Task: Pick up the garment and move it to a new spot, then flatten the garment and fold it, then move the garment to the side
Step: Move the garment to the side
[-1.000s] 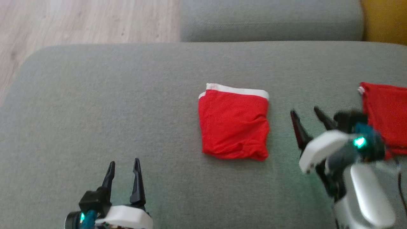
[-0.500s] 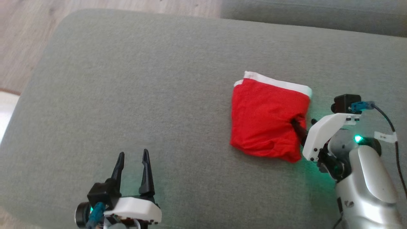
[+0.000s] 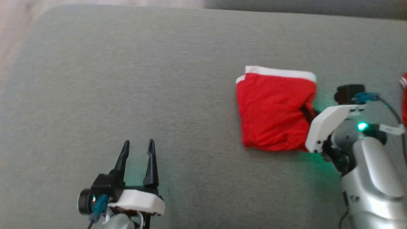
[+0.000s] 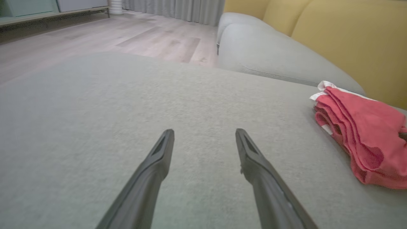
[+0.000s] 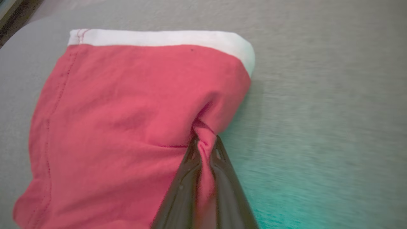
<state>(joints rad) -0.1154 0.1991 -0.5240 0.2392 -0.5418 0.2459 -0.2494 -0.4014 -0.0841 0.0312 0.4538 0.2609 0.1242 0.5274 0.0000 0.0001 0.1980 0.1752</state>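
Observation:
The garment [image 3: 273, 108] is a folded red piece with a white band along its far edge, lying on the grey cushion [image 3: 159, 79] right of centre. My right gripper [image 3: 306, 111] is shut on a pinch of its right edge; the right wrist view shows red cloth [image 5: 127, 117] squeezed between the two dark fingers [image 5: 219, 159]. My left gripper [image 3: 138, 149] stands open at the lower left, well away from the garment, with bare cushion between its fingers [image 4: 159, 159]. In the left wrist view the garment [image 4: 359, 133] lies at the far right.
A second red cloth [image 3: 403, 95] peeks in at the right edge of the head view. A grey sofa seat [image 4: 270, 54] and yellow backrest [image 4: 349, 38] stand beyond the cushion. Wooden floor [image 4: 111, 35] lies past the cushion's left and far edges.
My right gripper moved left to the garment's right edge and shut on a fold of it. The head camera shifted. The left gripper has stayed open.

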